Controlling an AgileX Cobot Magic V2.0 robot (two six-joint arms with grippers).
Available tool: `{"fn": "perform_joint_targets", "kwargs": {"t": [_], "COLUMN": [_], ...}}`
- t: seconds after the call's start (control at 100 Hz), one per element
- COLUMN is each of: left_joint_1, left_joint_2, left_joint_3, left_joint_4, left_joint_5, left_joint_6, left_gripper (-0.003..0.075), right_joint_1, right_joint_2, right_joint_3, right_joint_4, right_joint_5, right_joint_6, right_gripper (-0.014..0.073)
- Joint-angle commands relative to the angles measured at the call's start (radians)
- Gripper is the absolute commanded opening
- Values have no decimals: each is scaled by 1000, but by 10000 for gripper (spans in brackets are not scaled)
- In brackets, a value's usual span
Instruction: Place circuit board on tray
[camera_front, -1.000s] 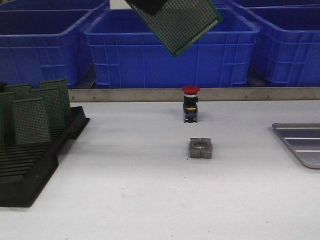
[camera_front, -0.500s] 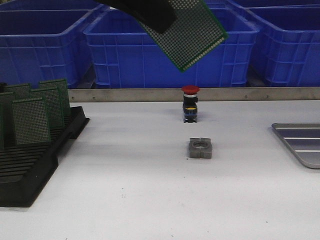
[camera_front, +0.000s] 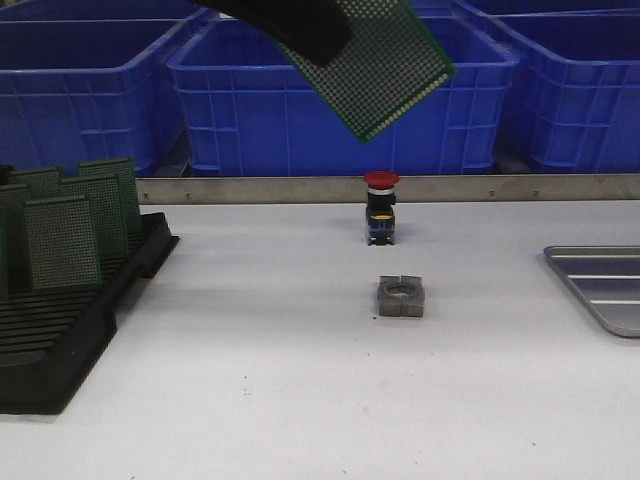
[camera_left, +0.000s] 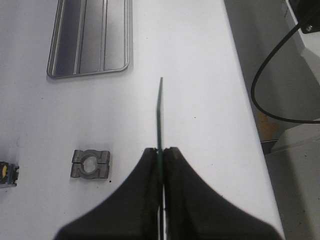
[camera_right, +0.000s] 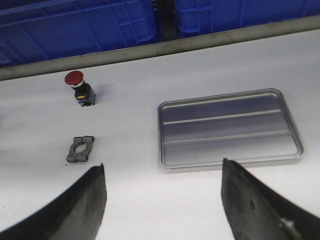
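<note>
My left gripper (camera_front: 325, 30) hangs high over the middle of the table, shut on a green perforated circuit board (camera_front: 390, 70) that tilts down to the right. In the left wrist view the board (camera_left: 159, 115) shows edge-on, clamped at the gripper (camera_left: 160, 150). The silver-grey ribbed tray (camera_front: 605, 285) lies at the table's right edge, also seen as the tray (camera_left: 90, 37) and the tray (camera_right: 227, 127). My right gripper (camera_right: 162, 167) is open above bare table just in front of the tray, holding nothing.
A black slotted rack (camera_front: 60, 330) with several upright green boards (camera_front: 62, 240) stands at the left. A red-capped push button (camera_front: 381, 207) and a grey metal clamp block (camera_front: 402, 296) sit mid-table. Blue bins (camera_front: 340, 100) line the back.
Over the last second the left gripper has lowered slightly and shifted right with the board; since half a second ago it has held still.
</note>
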Motion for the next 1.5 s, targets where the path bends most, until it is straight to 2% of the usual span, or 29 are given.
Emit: {"fn": "perform_joint_targets", "kwargs": {"t": [0.0,0.16,0.25,0.33,0.57,0.82,1.25,1.35,1.49], "left_joint_1": [-8,-8,-8,-8,-8,-8,-8,-8,-8], "left_joint_2": [-39,-39,-39,-39,-39,-39,-39,-39,-39], "left_joint_3": [-30,-30,-30,-30,-30,-30,-30,-30,-30], "left_joint_4": [-66,-66,-66,-66,-66,-66,-66,-66,-66], "left_joint_5": [-11,-11,-11,-11,-11,-11,-11,-11,-11], "left_joint_6": [-11,-11,-11,-11,-11,-11,-11,-11,-11], "left_gripper": [-18,-18,-18,-18,-18,-18,-18,-18,-18], "right_joint_1": [4,32,37,37,64,182,331,348,349], "right_joint_2": [61,244,361,451,653,782,923,931,933], "right_joint_3": [-34,-36,-57,-90,-211,-318,-449,-454,-454], "right_joint_4": [139,502,629,683,778,779,788,789,789], "right_joint_5": [-105,-51,11,54,155,179,170,149,133], "right_joint_6": [-219,-658,-858,-1005,-1242,-1342,-1350,-1350,-1350], "right_gripper": [536,536,536,536,536,536,529,433,157]}}
